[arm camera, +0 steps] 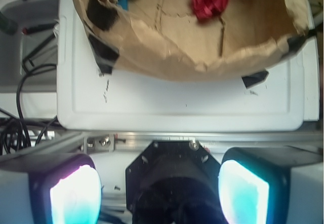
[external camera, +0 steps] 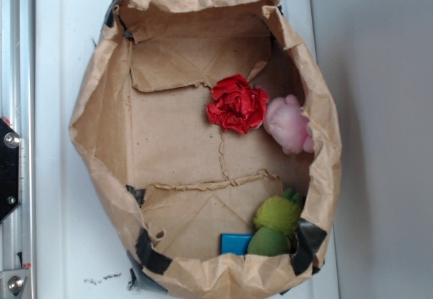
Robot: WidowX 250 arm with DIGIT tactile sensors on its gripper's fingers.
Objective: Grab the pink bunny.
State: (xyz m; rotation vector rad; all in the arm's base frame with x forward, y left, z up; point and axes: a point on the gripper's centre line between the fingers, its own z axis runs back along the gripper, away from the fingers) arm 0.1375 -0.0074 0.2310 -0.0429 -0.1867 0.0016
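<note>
The pink bunny lies inside the brown paper bag, against its right wall and touching the red rosette. It does not show in the wrist view. My gripper is open, its two glowing pads wide apart with nothing between them. It hangs outside the bag, over the metal rail beside the white board, far from the bunny. The gripper is out of the exterior view.
A green plush toy and a blue block sit at the bag's near end. The bag's rolled, tape-patched walls rise around the toys. Cables lie left of the board.
</note>
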